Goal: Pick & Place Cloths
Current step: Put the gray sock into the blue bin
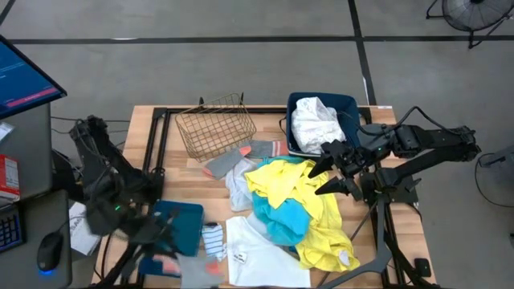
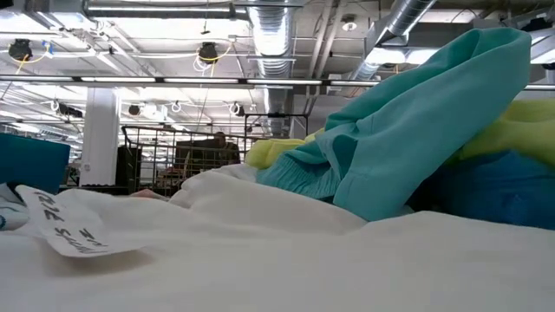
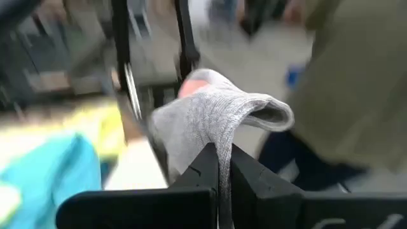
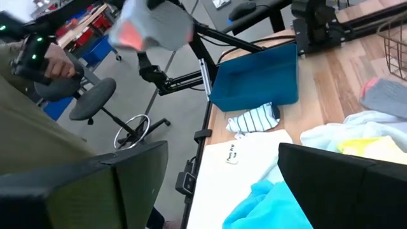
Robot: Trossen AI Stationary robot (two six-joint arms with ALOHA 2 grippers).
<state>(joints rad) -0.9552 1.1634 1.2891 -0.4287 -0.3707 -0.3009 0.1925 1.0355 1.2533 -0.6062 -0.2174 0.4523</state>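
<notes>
Sock [image 3: 216,117], grey, pinched in left tool [image 3: 224,184], fingers closed

The wooden table [image 1: 173,132] is carrying a heap of cloths. The yellow garment [image 1: 315,210] and teal cloth [image 1: 281,218] are lying just beside the right gripper [image 1: 329,170], on its inner side. The white cloth [image 1: 261,257] is spreading along the table edge between the 2 arms. A striped sock [image 1: 210,238] is resting near the left gripper [image 1: 165,261], beside 1 dark blue bin [image 1: 178,225]. The wire basket [image 1: 215,124] is sitting well apart from both grippers, and a second blue bin [image 1: 350,108] holding a white rag [image 1: 315,122] is standing just behind the right gripper.
</notes>
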